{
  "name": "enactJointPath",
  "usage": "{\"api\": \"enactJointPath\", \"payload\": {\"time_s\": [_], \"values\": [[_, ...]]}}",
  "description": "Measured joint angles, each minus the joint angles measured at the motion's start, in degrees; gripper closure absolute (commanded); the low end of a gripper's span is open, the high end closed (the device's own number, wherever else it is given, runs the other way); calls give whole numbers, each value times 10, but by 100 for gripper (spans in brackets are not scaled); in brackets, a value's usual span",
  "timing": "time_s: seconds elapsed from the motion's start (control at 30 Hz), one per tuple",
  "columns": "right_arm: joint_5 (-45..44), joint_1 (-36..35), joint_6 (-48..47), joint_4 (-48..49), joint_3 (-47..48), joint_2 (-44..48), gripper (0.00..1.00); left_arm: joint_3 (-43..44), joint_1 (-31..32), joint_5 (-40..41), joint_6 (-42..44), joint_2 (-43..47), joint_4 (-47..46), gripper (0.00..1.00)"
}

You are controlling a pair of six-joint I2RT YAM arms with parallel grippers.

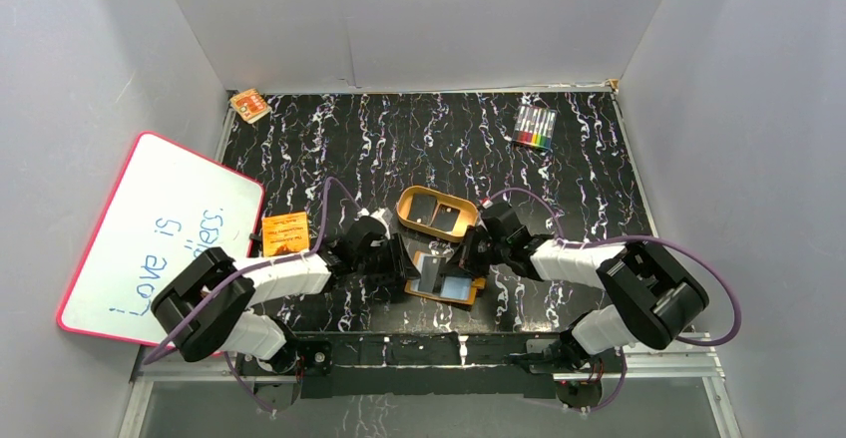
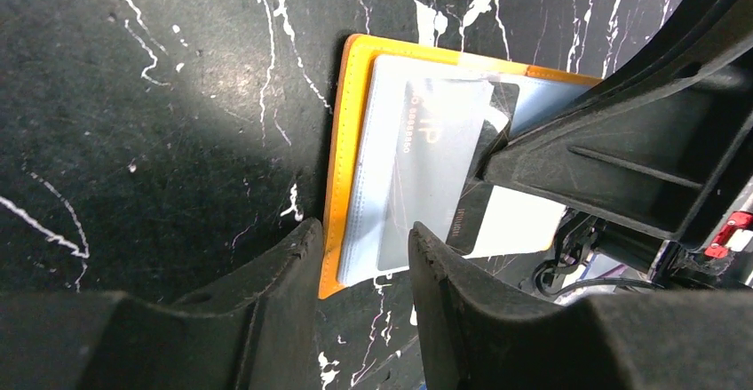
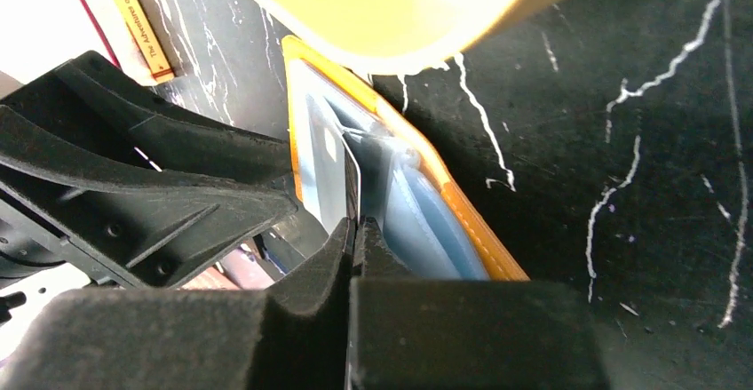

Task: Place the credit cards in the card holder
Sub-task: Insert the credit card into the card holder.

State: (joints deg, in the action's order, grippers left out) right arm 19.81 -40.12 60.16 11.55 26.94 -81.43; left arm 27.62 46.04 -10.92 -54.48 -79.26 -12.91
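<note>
Pinching a black card by its trailing edge, my right fingers are closed tight on it. Its leading part is tucked under one of the clear blue-grey sleeves of the holder, which lies open and flat on the surface just on the near side of the tray. The card sits at a slant to the sleeve, so I judge the insertion about half done. My left fingers stand a narrow gap apart over the holder's corner, with the orange border and the sleeve's end showing between them; I cannot tell whether they press on it or only hover. What worries me is that slant. Pushing on at this angle could jam a corner against the pocket seam, buckle the soft plastic, or shove the whole holder along the slick surface instead of seating the card. If the left fingers are not bearing down, nothing checks that slide (and the tray is right beside the holder, so a shove could nudge that too). The right fingers also cover the part of the card that must go in last, so they could bump the sleeve mouth before the card is home, and letting go too early might leave it half out. More cards wait in the tray, so this pocket is only part of the job.
</note>
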Motion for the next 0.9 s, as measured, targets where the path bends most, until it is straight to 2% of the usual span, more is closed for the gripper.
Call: {"api": "enactJointPath", "payload": {"time_s": [0.03,0.17,0.37,0.47,0.67,0.9], "values": [[0,-2,1,-1,3,0,74,-2,0,1,0,4,3,62],[-1,-4,0,-16,7,5,57,-10,0,8,-2,22,16,62],[6,-4,-9,-39,16,12,54,-20,0,19,-8,49,29,62],[7,-4,-20,-59,25,12,58,-20,0,31,-9,62,42,62],[-7,-5,-62,-127,56,21,80,-20,0,73,-10,103,81,65],[-8,-5,-94,-156,76,3,88,-14,0,107,-6,79,115,68]]}}
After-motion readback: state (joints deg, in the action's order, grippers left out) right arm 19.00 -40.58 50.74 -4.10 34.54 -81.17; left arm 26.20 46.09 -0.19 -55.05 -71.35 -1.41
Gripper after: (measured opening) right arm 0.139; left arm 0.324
